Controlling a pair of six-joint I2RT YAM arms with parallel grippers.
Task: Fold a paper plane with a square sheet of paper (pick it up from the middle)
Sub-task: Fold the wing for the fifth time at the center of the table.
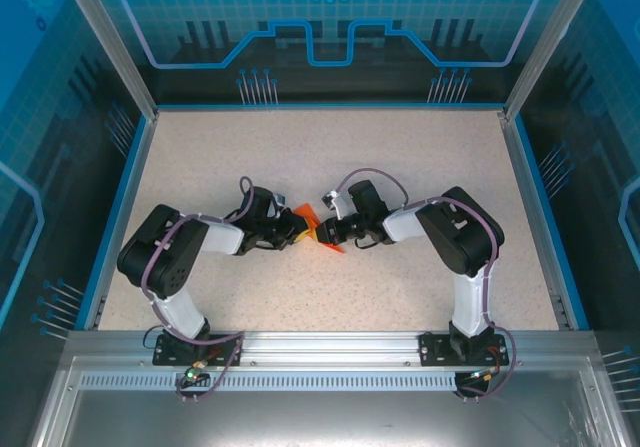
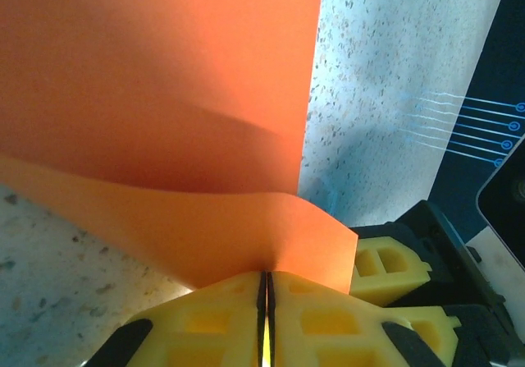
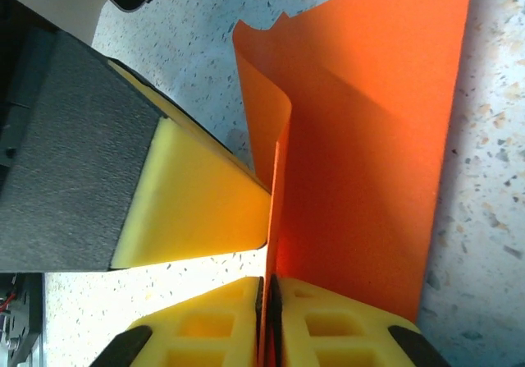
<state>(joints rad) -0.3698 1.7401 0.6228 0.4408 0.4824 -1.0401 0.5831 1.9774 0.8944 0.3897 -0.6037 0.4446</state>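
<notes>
Your left gripper (image 2: 264, 301) is clamped shut on a curled edge of the square sheet of paper (image 2: 156, 88) and your right gripper (image 3: 267, 314) pinches another edge, jaws closed, so the bent sheet sits between them mid-table (image 1: 400, 167), maybe brushing it.

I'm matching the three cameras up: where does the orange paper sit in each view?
Top external: orange paper small, at picture centre.
Left wrist: orange paper across the upper left, its lower edge pinched in the left hand.
Right wrist: orange paper upright, centre to right, pinched in the right hand.
Shared landmark: the speckled tabletop under it.
</notes>
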